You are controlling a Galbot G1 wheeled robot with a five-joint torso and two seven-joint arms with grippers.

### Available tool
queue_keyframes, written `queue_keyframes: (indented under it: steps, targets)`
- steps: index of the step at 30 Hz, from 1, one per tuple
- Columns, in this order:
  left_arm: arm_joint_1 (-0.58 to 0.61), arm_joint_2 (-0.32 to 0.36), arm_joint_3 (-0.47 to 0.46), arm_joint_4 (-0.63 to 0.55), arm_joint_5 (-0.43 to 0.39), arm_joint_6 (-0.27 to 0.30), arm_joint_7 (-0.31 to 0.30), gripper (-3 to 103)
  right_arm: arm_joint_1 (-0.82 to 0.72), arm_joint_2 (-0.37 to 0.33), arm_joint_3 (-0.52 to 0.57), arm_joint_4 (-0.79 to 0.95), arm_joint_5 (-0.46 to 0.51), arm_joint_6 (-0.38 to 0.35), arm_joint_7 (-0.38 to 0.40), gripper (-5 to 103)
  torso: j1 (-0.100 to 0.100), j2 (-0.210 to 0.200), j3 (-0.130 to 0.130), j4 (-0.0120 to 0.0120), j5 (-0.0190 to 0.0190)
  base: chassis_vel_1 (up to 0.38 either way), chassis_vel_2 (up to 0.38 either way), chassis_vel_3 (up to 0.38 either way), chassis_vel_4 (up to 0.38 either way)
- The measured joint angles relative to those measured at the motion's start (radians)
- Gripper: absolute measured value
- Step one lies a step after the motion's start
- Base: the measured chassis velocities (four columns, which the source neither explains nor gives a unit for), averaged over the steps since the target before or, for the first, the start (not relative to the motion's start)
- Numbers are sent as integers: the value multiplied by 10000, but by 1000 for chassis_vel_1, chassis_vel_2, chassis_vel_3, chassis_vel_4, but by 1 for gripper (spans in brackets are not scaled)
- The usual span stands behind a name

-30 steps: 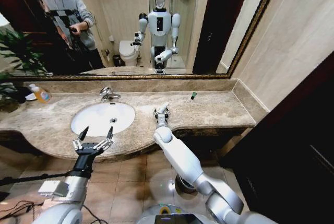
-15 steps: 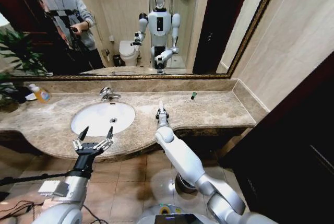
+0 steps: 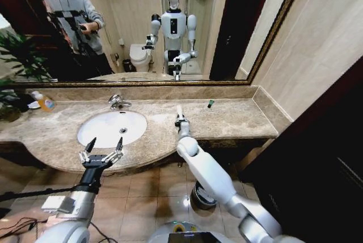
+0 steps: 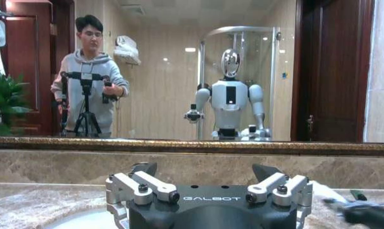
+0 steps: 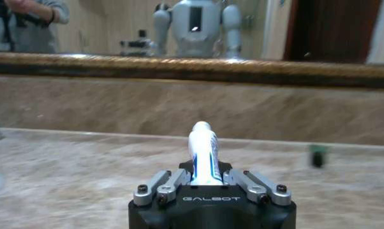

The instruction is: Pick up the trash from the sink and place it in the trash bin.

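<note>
My right gripper (image 5: 211, 187) is clamped on the base of a small white blue-striped plastic tube (image 5: 203, 151) jutting ahead of it over the brown marble tabletop (image 3: 227, 119); it looks light, squashy and slick, so I judge holding low and gently wisest, while my left gripper (image 3: 101, 156) waits spread open before the white oval sink (image 3: 99, 129).

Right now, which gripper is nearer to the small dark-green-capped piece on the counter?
Right. The right gripper, jaws shut on a white tube, is over the counter well to the left of the green-capped piece. The left gripper hovers open at the counter's front edge, in front of the sink.
</note>
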Motion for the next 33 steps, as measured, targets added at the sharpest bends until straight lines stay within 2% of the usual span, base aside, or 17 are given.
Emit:
queue_keyframes:
  steps: [4, 5, 8, 9, 11, 13, 14, 15, 16, 19, 20, 21, 23, 24, 27, 33]
  targets:
    - [0, 1, -2, 0, 0, 0, -3, 100, -1422, -1278, 939, 1263, -557, 302, -485, 20, 0, 0, 1, 0, 0, 0, 0, 0, 0]
    - [0, 1, -2, 0, 0, 0, -3, 100, -1422, -1278, 939, 1263, -557, 302, -485, 20, 0, 0, 1, 0, 0, 0, 0, 0, 0]
    - [0, 0, 0, 0, 0, 0, 3, 100, -2797, -2146, 1757, 2312, -1065, 779, -804, 20, 0, 0, 0, -2, 3, 0, 0, 0, 0]
    - [0, 0, 0, 0, 0, 0, 3, 100, -2797, -2146, 1757, 2312, -1065, 779, -804, 20, 0, 0, 0, -2, 3, 0, 0, 0, 0]
    - [0, 0, 0, 0, 0, 0, 0, 100, -3726, -2521, 2168, 3128, -1322, 1327, -863, 20, -1, 1, -1, -2, 0, 0, 0, 0, 0]
    - [0, 0, 0, 0, 0, 0, 0, 100, -4060, -2603, 2278, 3411, -1371, 1501, -884, 20, 0, 1, -1, 0, -1, 0, 0, 0, 0]
    - [0, 1, 0, 0, 0, 0, -1, 100, -4678, -2679, 2527, 3823, -1470, 1862, -942, 20, -1, 0, -1, 0, 0, 0, 0, 0, 0]
    - [0, 0, 0, 1, 0, 0, -3, 100, -5239, -2677, 2773, 4091, -1588, 2208, -1040, 20, -1, 1, -1, 0, -3, 0, 0, 0, 0]
    - [0, 0, 0, 1, 0, 0, -3, 100, -5239, -2677, 2773, 4091, -1588, 2208, -1040, 20, -1, 1, -1, 0, -3, 0, 0, 0, 0]
    - [0, 1, 0, 0, 0, 0, -2, 100, -6463, -2433, 3409, 4334, -2158, 3203, -1330, 20, -1, 1, -1, -1, -1, 0, 0, 0, 0]
    - [0, 1, 0, 0, 0, 0, -2, 100, -6463, -2433, 3409, 4334, -2158, 3203, -1330, 20, -1, 1, -1, -1, -1, 0, 0, 0, 0]
    - [0, 0, 0, 0, 0, 0, -1, 100, -6759, -2321, 3525, 4314, -2325, 3501, -1364, 20, -1, 1, -1, -2, -2, 0, 0, 0, 0]
    - [0, 0, 0, 0, 0, 0, -2, 100, -7418, -2025, 3755, 4019, -2626, 4272, -1443, 20, -1, 1, -1, -1, -1, 0, 0, 0, 0]
    - [0, 0, 0, 0, 0, 0, -2, 100, -7418, -2025, 3755, 4019, -2626, 4272, -1443, 20, -1, 1, -1, -1, -1, 0, 0, 0, 0]
    - [0, 0, -1, 0, 0, 0, -2, 100, -8151, -1571, 4031, 3322, -3082, 5286, -1811, 20, -1, 1, 0, 0, -2, 0, 0, 0, 0]
    - [0, 1, 0, 0, 0, 0, -2, 100, -8774, -1120, 4219, 2140, -3372, 5979, -2126, 20, -1, 1, -1, -1, -2, 0, 0, 0, 0]
